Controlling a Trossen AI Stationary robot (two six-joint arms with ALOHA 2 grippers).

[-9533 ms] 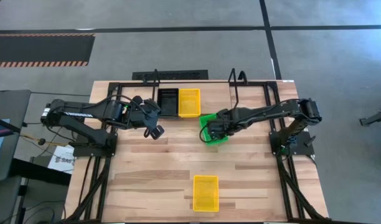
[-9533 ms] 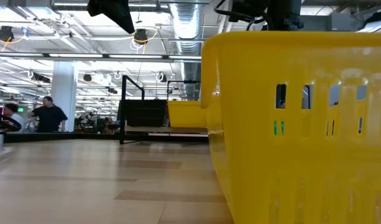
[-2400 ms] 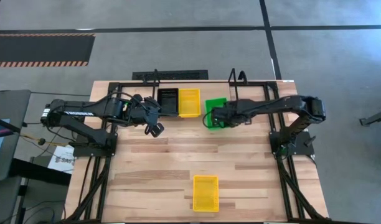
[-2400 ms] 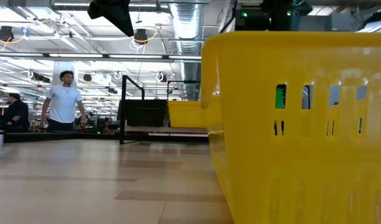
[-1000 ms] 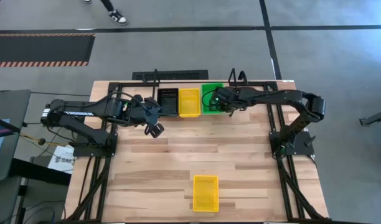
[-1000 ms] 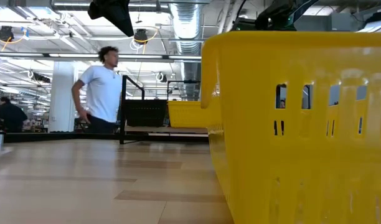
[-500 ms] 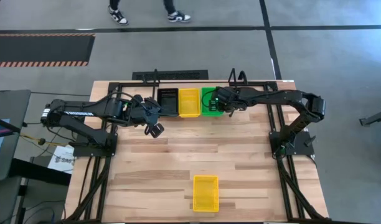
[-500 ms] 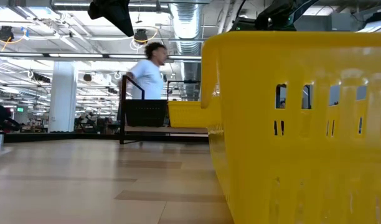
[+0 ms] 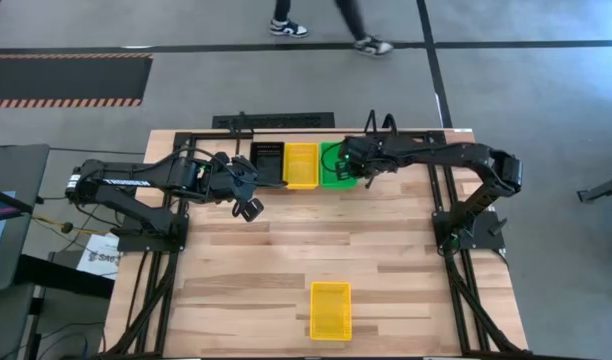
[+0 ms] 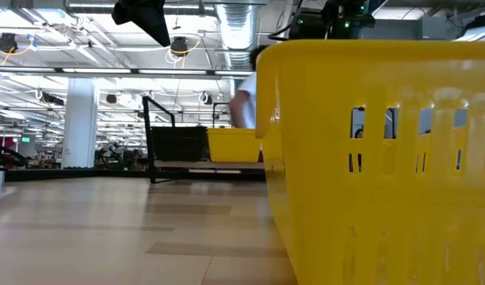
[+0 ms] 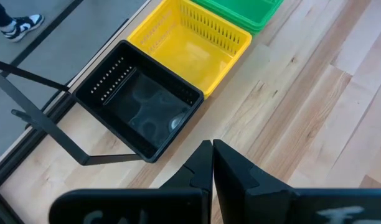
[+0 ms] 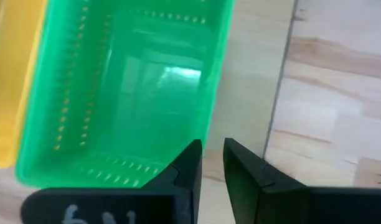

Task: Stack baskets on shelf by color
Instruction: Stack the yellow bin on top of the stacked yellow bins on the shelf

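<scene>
Three baskets stand bottom down, side by side on the shelf [image 12: 253,74] at the table's far side: a black basket [image 9: 269,163], a yellow basket [image 9: 301,165] and a green basket [image 9: 334,170]. My right gripper [image 12: 212,152] hovers open over the green basket's [image 12: 128,93] right rim, with nothing between its fingers. My left gripper [image 11: 212,149] is shut and empty, in the air just near of the black basket [image 11: 137,109]. Another yellow basket [image 9: 330,309] sits on the tabletop by the near edge and fills the low view [image 10: 385,158].
Black metal rods [image 12: 281,93] frame the shelf, with upright loops [image 10: 159,111] at its ends. The arms' black mounts [image 9: 466,230] stand on both table sides. Bare wood [image 9: 286,250] lies between the shelf and the near yellow basket. A person [image 9: 326,20] walks on the floor beyond.
My right gripper has risen a little above the green basket, which stays on the shelf. The shelf with its baskets has shifted slightly toward the table's left edge. A person has walked past behind the table from left to right.
</scene>
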